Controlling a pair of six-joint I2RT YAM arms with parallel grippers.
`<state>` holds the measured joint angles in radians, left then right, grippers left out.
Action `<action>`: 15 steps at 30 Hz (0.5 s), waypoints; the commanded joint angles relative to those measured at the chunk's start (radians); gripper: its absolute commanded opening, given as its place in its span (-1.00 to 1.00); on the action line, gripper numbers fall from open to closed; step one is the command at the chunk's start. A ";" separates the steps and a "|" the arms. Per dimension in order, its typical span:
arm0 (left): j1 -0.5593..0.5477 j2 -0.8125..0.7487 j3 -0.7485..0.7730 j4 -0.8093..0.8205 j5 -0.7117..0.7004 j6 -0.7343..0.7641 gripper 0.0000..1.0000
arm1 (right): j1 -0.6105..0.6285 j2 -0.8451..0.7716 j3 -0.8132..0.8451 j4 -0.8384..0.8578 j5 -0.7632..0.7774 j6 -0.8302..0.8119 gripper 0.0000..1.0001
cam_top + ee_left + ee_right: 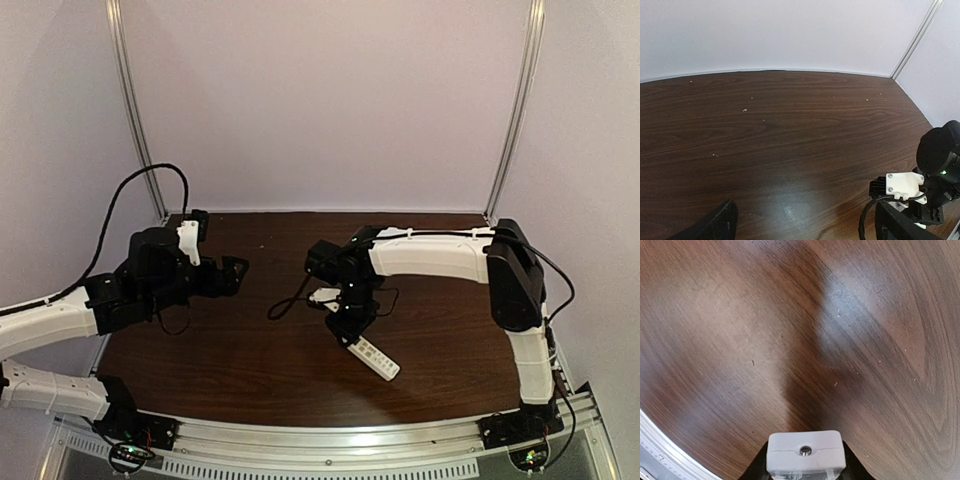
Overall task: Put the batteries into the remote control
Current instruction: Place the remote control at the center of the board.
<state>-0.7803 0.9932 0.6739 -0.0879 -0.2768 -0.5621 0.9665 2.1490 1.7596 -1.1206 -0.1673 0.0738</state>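
remote control (375, 358) looks light, rigid, slick plastic, best held by its side edges: right tool (348, 330) clamps one end so, left tool (236, 272) hangs wide open, empty.

Top view overhead; 2 wrist views low; all share table (230, 350).

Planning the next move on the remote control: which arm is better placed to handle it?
Right. Its claw appears to grip the remote control by one end; the left claw hangs open, well apart from it, holding nothing.
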 commanded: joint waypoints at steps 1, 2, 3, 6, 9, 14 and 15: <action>0.006 -0.017 -0.031 0.073 -0.007 0.003 0.95 | 0.010 0.061 0.046 0.006 0.032 -0.004 -0.40; 0.006 -0.018 -0.034 0.074 -0.008 0.004 0.95 | 0.012 0.070 0.054 0.007 0.032 -0.003 -0.39; 0.006 -0.018 -0.036 0.072 -0.010 0.006 0.95 | 0.014 0.080 0.064 0.004 0.031 -0.003 -0.39; 0.006 -0.022 -0.038 0.071 -0.012 0.019 0.95 | 0.019 0.107 0.089 -0.002 0.030 -0.005 -0.33; 0.006 -0.027 -0.041 0.072 -0.016 0.028 0.95 | 0.020 0.125 0.099 0.000 0.031 -0.005 -0.29; 0.007 -0.021 -0.042 0.066 -0.017 0.032 0.95 | 0.023 0.137 0.092 0.015 0.026 0.001 -0.06; 0.008 -0.019 -0.040 0.060 -0.016 0.031 0.95 | 0.024 0.136 0.087 0.021 0.022 0.004 0.01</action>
<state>-0.7795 0.9779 0.6434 -0.0566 -0.2779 -0.5472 0.9791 2.2715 1.8416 -1.1393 -0.1562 0.0742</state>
